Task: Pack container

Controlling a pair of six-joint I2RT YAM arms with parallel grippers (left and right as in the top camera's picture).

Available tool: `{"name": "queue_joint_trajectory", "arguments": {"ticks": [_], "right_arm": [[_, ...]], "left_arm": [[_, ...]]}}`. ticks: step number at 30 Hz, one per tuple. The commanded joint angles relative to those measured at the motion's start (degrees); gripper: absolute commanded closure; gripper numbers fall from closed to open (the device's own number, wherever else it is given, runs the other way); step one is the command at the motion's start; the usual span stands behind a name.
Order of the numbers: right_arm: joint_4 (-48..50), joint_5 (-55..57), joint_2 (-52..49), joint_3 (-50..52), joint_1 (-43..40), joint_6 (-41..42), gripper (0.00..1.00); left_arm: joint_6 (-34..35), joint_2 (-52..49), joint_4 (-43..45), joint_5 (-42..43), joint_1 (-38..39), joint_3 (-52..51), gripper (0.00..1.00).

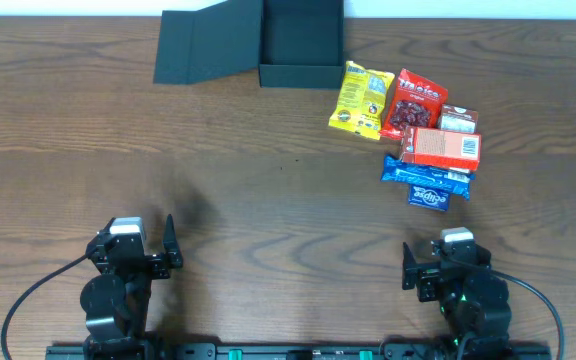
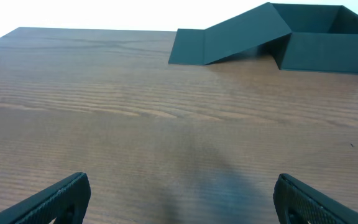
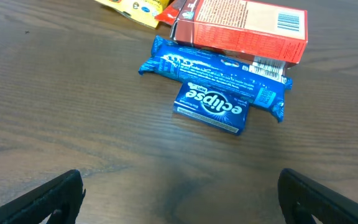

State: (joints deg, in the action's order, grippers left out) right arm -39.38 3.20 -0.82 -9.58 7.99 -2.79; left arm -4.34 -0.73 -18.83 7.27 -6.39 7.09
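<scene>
The dark green-black container (image 1: 301, 45) stands open at the table's back, its flap lid (image 1: 206, 45) laid out to the left; it also shows in the left wrist view (image 2: 316, 37). Snacks lie in a pile at the right: a yellow packet (image 1: 361, 98), a red packet (image 1: 410, 103), an orange-red carton (image 1: 440, 148), a blue wrapped bar (image 1: 426, 176) and a blue Eclipse gum pack (image 1: 429, 197). The right wrist view shows the carton (image 3: 241, 28), bar (image 3: 216, 71) and gum pack (image 3: 213, 107). My left gripper (image 2: 179, 202) and right gripper (image 3: 179, 199) are open and empty near the front edge.
The wooden table (image 1: 268, 200) runs wide between the grippers and the objects. A small red-and-white packet (image 1: 458, 120) lies behind the carton. The arm bases sit at the front edge.
</scene>
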Motion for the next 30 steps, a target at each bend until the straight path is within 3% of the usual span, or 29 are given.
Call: {"name": "queue_joint_trajectory", "arguments": {"ticks": [1, 15, 18, 25, 30], "right_arm": [[-0.02, -0.24, 0.5, 0.5, -0.42, -0.5, 0.01], [-0.04, -0.26, 0.5, 0.5, -0.42, -0.5, 0.01], [-0.02, -0.24, 0.5, 0.5, -0.42, -0.5, 0.01], [-0.02, -0.26, 0.5, 0.5, -0.42, -0.5, 0.01], [-0.02, -0.26, 0.5, 0.5, -0.42, -0.5, 0.01]], "left_arm": [[-0.42, 0.48, -0.02, -0.5, -0.33, -1.38, 0.05], [-0.17, 0.48, 1.16, 0.96, -0.33, -1.38, 0.05], [2.97, 0.48, 2.84, 4.22, -0.33, -1.38, 0.05], [6.29, -0.48, 15.61, 17.46, -0.33, -1.38, 0.05], [7.32, -6.64, 27.5, 18.34, -0.33, -1.25, 0.05]]}}
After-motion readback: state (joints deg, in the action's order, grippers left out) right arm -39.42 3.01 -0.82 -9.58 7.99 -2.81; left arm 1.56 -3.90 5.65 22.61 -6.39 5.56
